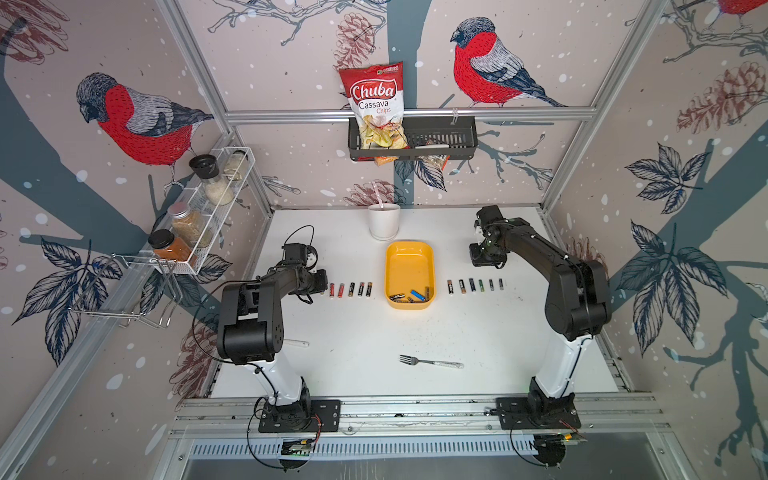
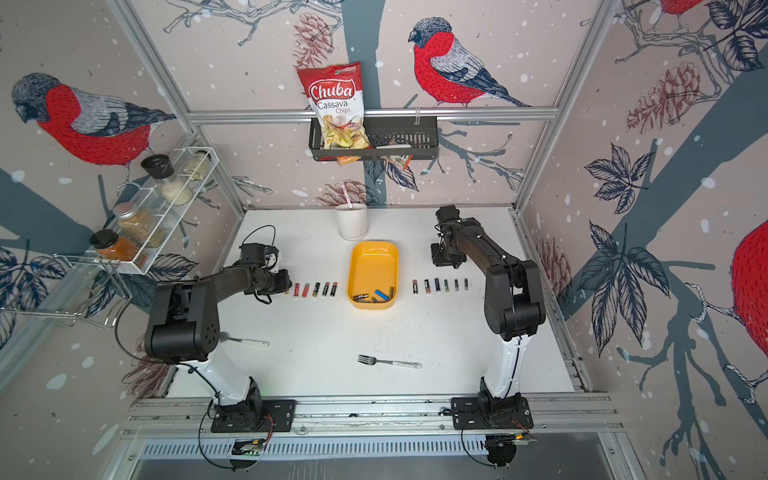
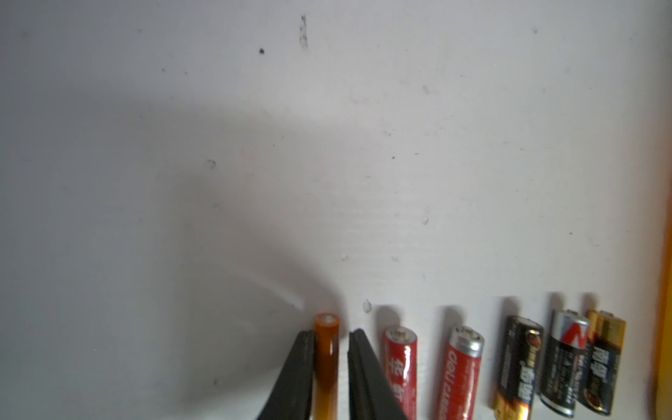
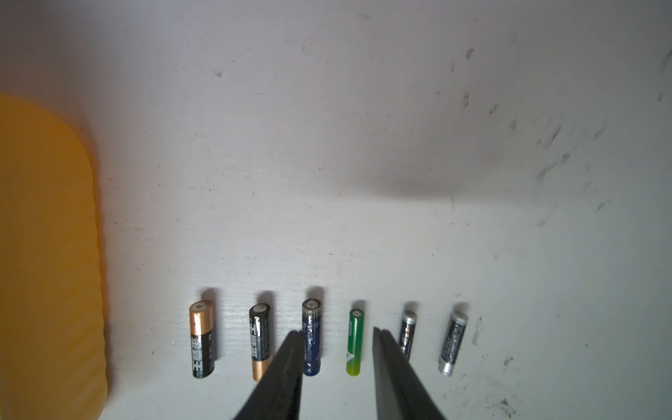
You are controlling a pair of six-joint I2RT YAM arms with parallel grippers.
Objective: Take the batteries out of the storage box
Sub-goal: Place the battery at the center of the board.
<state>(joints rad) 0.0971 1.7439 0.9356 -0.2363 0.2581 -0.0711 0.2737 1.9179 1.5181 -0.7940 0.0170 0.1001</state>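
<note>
The yellow storage box (image 1: 409, 259) stands mid-table with several batteries (image 1: 409, 296) at its near end. On the table, a row of batteries (image 1: 351, 289) lies left of the box and another row (image 1: 473, 285) lies to its right. My left gripper (image 3: 332, 331) is low at the left row's outer end. An orange battery (image 3: 326, 363) lies between its fingers: one finger touches it, the other stands slightly apart. My right gripper (image 4: 337, 331) hangs open above the right row, with a blue battery (image 4: 312, 342) and a green battery (image 4: 354, 342) seen between its fingers.
A white cup (image 1: 384, 221) stands behind the box. A fork (image 1: 430, 362) lies near the front, and a white-handled utensil (image 1: 297, 343) shows partly under the left arm. A spice rack (image 1: 199, 216) hangs on the left wall and a black basket (image 1: 453, 139) with a chips bag on the back wall.
</note>
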